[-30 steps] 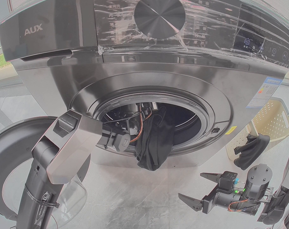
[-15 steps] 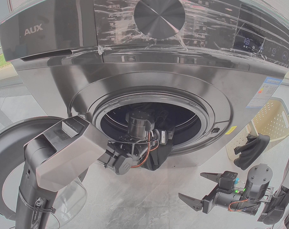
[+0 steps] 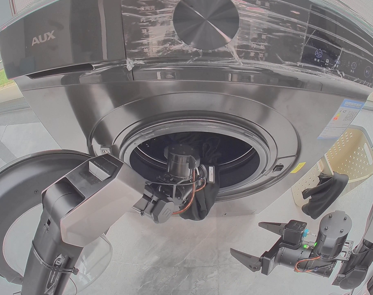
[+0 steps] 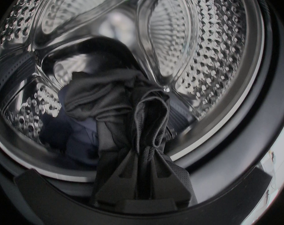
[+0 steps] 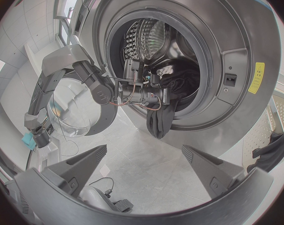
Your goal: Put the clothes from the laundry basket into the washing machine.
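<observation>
A silver-grey angular metal shell (image 3: 88, 197) covers the left arm between black cylindrical joints (image 3: 164, 212), with a thin orange cable (image 3: 190, 193) looped at the wrist. The right gripper (image 3: 246, 239) has black triangular fingers (image 5: 82, 166) with ribbed pads and a small green light (image 3: 304, 246) behind them.

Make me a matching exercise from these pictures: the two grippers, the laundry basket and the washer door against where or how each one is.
1 left gripper
2 right gripper
3 laundry basket
4 washer door

A open, above the floor
B shut on the black garment at the drum mouth
C swung open, on the robot's left
D beside the washer, dark cloth over its rim

Pairs: 1-B, 2-A, 3-D, 4-C
</observation>
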